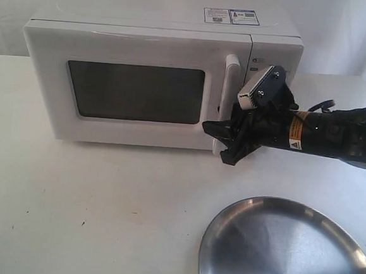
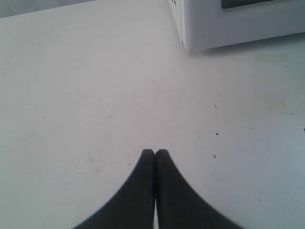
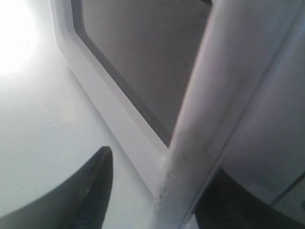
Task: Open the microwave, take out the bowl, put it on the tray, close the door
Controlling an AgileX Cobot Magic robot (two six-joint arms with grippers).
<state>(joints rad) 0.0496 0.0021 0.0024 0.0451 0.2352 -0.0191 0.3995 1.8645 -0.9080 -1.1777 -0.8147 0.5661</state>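
Observation:
The white microwave stands at the back of the table with its door closed, so the bowl is hidden. My right gripper is at the lower end of the vertical bar handle. In the right wrist view the handle runs between the spread fingers of the right gripper, with a gap on one side; it is open. The silver tray lies at the front right. My left gripper hovers shut and empty over bare table, near a microwave corner.
The dark window fills the middle of the door. A black cable loops along the top of the right arm beside the microwave. The white table stretches in front of the microwave and left of the tray.

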